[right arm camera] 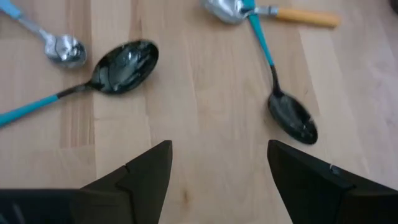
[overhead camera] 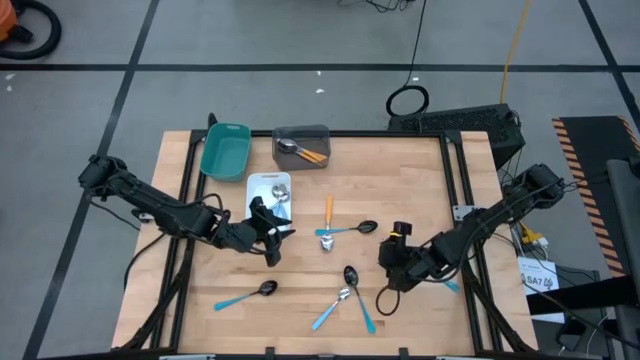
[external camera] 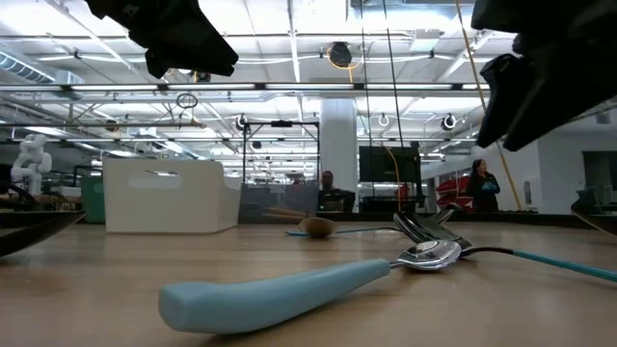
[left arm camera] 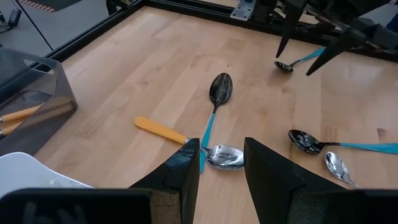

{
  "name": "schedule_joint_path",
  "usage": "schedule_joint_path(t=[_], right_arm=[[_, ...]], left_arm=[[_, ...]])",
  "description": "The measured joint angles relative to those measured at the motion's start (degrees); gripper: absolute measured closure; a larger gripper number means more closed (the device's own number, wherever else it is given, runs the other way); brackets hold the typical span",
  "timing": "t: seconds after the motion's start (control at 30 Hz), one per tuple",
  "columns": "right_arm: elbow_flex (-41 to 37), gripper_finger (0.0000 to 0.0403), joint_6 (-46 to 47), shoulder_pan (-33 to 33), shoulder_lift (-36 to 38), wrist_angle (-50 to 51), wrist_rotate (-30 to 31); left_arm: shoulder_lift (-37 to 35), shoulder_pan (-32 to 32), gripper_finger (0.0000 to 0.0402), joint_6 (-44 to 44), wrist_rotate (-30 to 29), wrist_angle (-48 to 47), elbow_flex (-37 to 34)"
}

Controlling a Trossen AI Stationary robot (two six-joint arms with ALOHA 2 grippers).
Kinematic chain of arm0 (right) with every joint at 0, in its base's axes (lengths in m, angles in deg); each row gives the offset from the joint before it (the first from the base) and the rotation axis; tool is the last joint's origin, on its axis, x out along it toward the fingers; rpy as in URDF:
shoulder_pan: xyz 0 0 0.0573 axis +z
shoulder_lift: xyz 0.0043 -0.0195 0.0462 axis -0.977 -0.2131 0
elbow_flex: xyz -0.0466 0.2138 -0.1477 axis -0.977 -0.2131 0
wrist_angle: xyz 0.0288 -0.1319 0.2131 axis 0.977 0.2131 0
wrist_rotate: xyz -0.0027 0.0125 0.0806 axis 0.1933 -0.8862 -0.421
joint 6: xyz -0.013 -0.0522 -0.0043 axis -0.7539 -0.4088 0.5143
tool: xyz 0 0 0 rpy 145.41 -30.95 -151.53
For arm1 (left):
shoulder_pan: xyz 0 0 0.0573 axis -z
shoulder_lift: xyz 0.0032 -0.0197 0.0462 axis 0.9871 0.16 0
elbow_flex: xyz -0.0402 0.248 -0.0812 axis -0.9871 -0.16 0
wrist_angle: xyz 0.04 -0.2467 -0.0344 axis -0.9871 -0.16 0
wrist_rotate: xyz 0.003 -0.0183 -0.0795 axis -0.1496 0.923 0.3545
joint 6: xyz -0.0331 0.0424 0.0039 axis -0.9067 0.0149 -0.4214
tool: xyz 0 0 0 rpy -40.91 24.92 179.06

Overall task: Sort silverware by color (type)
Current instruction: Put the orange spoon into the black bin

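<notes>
Several spoons lie flat on the wooden table. An orange-handled spoon [overhead camera: 328, 222] with a silver bowl crosses a blue-handled spoon [overhead camera: 355, 229] with a black bowl at mid-table. Two blue-handled spoons [overhead camera: 345, 295] lie close together near the front, a third [overhead camera: 245, 293] lies front left, and one [left arm camera: 295, 61] lies under my right arm. My left gripper [overhead camera: 272, 240] [left arm camera: 221, 142] hovers open left of the crossed mid-table pair, empty. My right gripper [overhead camera: 386, 264] [right arm camera: 219, 144] hovers open over bare wood between the black-bowled spoons [right arm camera: 124, 62] [right arm camera: 292, 118].
At the far side stand a teal tray [overhead camera: 225, 150], a grey tray [overhead camera: 320, 133] holding orange-handled spoons, and a white tray [overhead camera: 262, 182] with two silver-bowled spoons beside my left gripper. Black rails [overhead camera: 455, 175] frame the table. Bare wood lies at the far right.
</notes>
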Motion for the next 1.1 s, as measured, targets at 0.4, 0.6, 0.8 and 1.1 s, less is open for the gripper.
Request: schedule_joint_path(t=[0.4, 0.6, 0.8, 1.1], right_arm=[[0.0, 0.0151, -19.4, -7.9, 0.0, -12.7, 0.7], [0.0, 0.0185, -35.8, -17.2, 0.0, -24.3, -9.9], [0.0, 0.0219, -45.5, -24.9, -0.2, -30.7, -17.9], [8.2, 0.0241, -58.7, -31.5, -10.8, -28.2, -27.7]], left_arm=[[0.0, 0.0, 0.0277, -3.3, 0.0, 0.1, 0.0], [0.0, 0.8, 0.0277, -3.0, 0.0, 0.0, 0.0], [0.0, 1.2, 0.0277, -2.3, -0.8, 0.0, 0.0], [0.0, 1.1, 0.0277, -1.3, -1.0, 0.0, 0.0]])
